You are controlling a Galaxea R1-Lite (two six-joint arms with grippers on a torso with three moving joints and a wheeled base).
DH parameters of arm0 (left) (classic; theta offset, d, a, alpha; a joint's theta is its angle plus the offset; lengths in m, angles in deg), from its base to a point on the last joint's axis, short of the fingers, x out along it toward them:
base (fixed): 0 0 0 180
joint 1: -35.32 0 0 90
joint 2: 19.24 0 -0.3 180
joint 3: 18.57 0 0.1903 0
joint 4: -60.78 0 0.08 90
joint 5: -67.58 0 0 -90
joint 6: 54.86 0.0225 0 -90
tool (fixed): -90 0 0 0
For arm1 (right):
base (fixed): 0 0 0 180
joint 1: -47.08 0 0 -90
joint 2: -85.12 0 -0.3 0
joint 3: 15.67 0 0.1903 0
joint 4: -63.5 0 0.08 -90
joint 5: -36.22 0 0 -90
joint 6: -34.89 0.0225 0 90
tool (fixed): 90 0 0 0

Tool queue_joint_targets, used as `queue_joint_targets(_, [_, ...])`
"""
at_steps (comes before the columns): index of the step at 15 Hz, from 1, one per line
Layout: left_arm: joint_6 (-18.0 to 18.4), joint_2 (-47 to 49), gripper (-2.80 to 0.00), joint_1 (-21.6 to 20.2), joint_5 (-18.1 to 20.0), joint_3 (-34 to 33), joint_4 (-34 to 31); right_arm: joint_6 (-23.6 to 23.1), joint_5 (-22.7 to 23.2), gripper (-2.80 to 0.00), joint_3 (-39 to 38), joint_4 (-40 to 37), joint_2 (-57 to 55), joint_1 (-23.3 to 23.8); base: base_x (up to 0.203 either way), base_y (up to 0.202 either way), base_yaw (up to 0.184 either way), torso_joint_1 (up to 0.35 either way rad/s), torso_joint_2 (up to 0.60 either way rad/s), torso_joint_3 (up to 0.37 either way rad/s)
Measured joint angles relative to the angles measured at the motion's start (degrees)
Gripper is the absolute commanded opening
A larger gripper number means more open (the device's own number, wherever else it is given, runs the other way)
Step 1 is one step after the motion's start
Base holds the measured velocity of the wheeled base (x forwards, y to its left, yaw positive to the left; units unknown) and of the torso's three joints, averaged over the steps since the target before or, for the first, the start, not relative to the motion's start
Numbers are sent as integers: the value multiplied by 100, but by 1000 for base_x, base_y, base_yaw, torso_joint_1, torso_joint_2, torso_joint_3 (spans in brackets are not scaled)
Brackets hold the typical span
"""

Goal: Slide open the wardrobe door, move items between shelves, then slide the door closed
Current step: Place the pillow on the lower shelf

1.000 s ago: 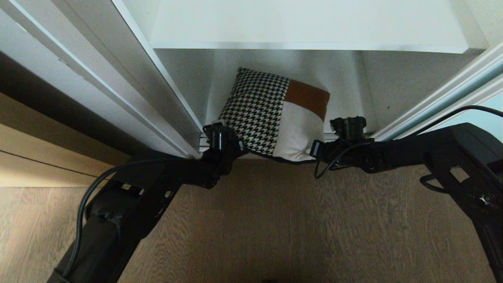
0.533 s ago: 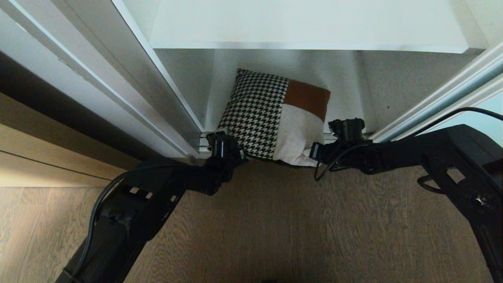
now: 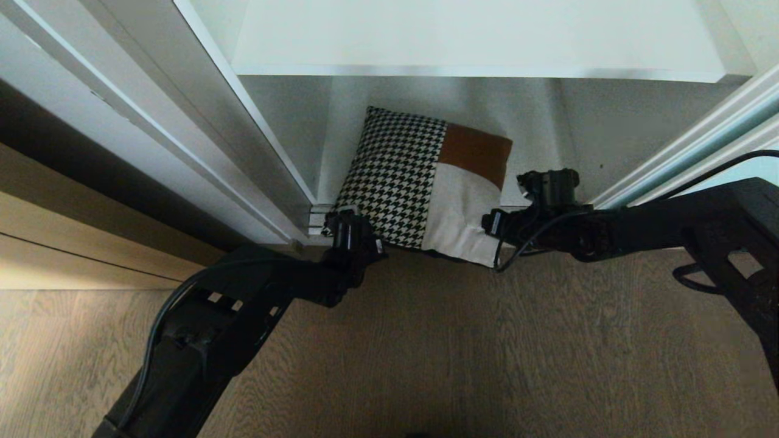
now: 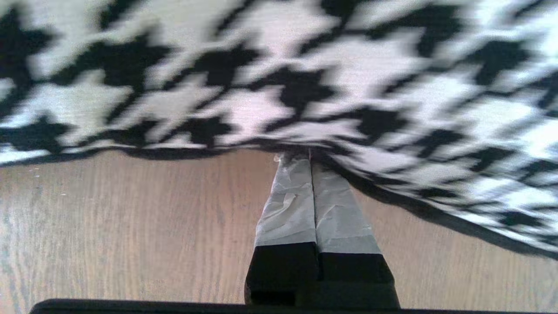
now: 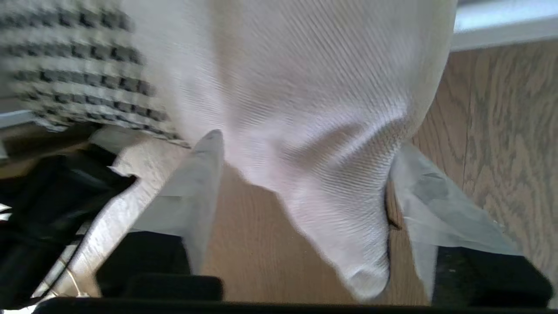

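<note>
Head view: soft, even daylight, no harsh glare. White laminate shelf board (image 3: pixel 475 36) up top is brightest, nearly washed out; recess under it dimmer, grey. Warm bright patch on wood-grain floor (image 3: pixel 36 365) at far left, light seems to come from that side. Black robot arms read as near-silhouettes, little detail. Verticals splay outward at frame edges, wide-angle distortion.
Left wrist view: square houndstooth-cream-rust cushion (image 4: pixel 279 74) too close, pattern smeared, out of focus; dark piping along its edge. Grey-taped fingers (image 4: pixel 290 205) sharper.
Right wrist view: cream fabric blurry, well lit, weave only partly resolved.
</note>
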Motion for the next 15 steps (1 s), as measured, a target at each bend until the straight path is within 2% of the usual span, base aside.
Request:
queue_joint_targets(5, [88, 0, -280, 115, 84, 28, 35, -59, 75, 0, -873, 11, 805, 62, 0, 0, 0, 0, 0, 0])
queue_joint_targets(6, [104, 0, -280, 125, 115, 33, 96, -77, 120, -280, -1107, 16, 1034, 58, 0, 0, 0, 0, 0, 0])
queue_joint_targets(11, [121, -56, -280, 128, 121, 33, 624, -116, 567, -280, -2243, 11, 1933, -400, 0, 0, 0, 0, 0, 0])
queue_joint_targets(13, [130, -101, -280, 148, 142, 33, 681, -124, 583, -280, -2393, 13, 1938, -618, 0, 0, 0, 0, 0, 0])
queue_joint_targets(15, [148, -69, -280, 229, 315, 33, 660, -133, 571, -280, -2364, 16, 1715, -756, 0, 0, 0, 0, 0, 0])
